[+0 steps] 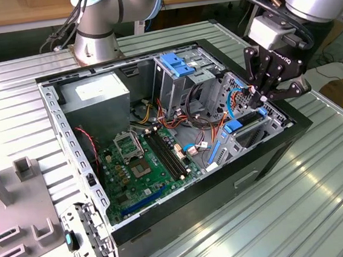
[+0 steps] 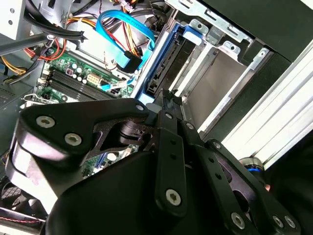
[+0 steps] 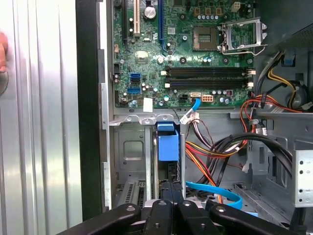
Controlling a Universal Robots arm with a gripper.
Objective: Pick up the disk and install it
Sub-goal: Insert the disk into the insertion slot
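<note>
**A:** One gripper (image 1: 260,97) hangs over the open computer case (image 1: 255,175). In the exterior view it is at about two o'clock from the motherboard (image 1: 144,161).

**B:** How do its fingers stand?

**A:** They are drawn together, tip against tip. Neither wrist view shows a gap between them.

**B:** And the disk?

**A:** The disk (image 3: 167,146) stands on edge in the metal drive bay (image 2: 222,68), with blue rails along its dark body. In the exterior view that bay is at three o'clock from the motherboard, against the case's black wall. The fingertips sit right at the disk's outer end. I cannot tell whether they press on it or nip a bit of the blue carrier.

**B:** What lies close by?

**A:** A blue data cable (image 3: 215,191) curves just beside the bay, among red, yellow and orange wires. In the exterior view, the grey power supply (image 1: 99,99) is at eleven o'clock from the motherboard. A blue latch plate (image 1: 176,64) is at one o'clock, on top of another cage. The case itself lies on a ribbed metal table (image 1: 325,211).
</note>
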